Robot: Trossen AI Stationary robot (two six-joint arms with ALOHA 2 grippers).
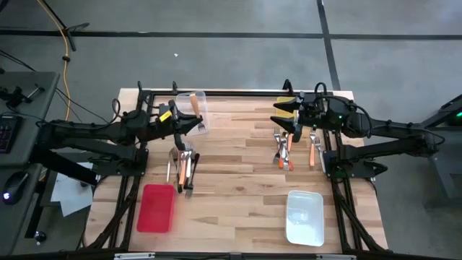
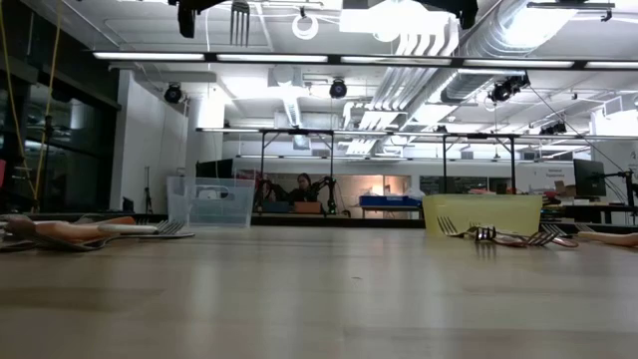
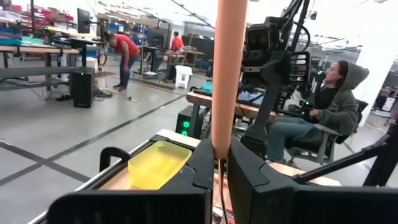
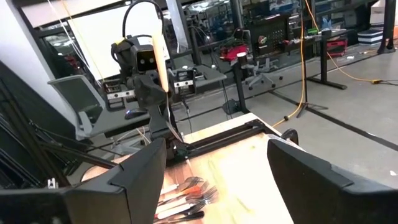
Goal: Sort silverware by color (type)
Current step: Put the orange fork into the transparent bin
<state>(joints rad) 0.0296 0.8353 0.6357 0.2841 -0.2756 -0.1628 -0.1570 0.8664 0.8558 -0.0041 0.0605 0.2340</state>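
Orange-handled fork is clamped in our left gripper beside the clear bin, right gripper spread empty, while two utensil piles below both remain unsorted.

I find no legible text, label, brand, number or sign in any view. Signs and screens in the room behind the table are too small or blurred for me to read. The bins and utensils show no markings I can make out.
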